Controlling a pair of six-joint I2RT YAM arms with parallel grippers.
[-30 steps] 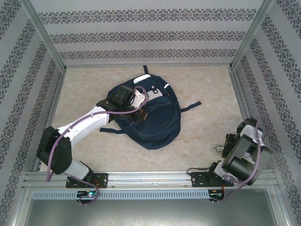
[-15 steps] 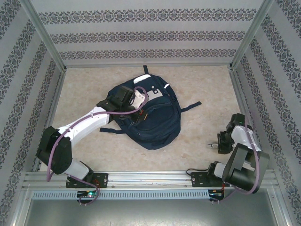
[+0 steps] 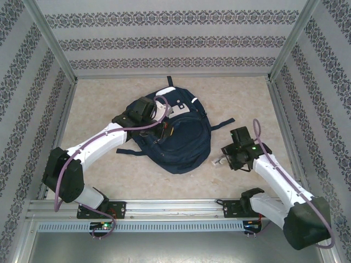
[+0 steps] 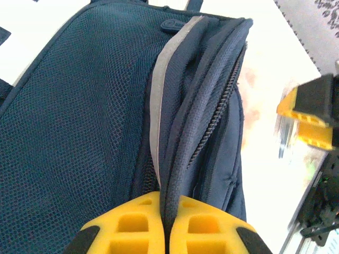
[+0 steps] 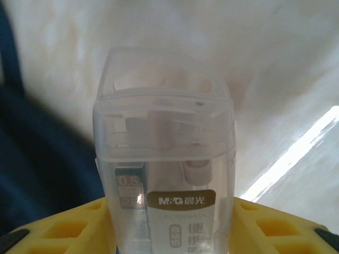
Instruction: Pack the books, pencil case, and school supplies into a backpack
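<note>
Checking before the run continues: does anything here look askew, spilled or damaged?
Nothing stands out. The backpack lies on the table with no visible tears; the left claw pinches a fabric edge by its zipper. The right claw grips a clear plastic box squarely, closed and uncracked as far as shows.

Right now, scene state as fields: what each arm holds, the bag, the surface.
left jaws: shut on a fabric fold beside the zipper of the large navy-blue fabric backpack
right jaws: shut on a small clear plastic box with an M&G label, to the right of the backpack in the top view
backpack: lying mid-table; how far it is open cannot be told
surface: beige marbled tabletop
</note>
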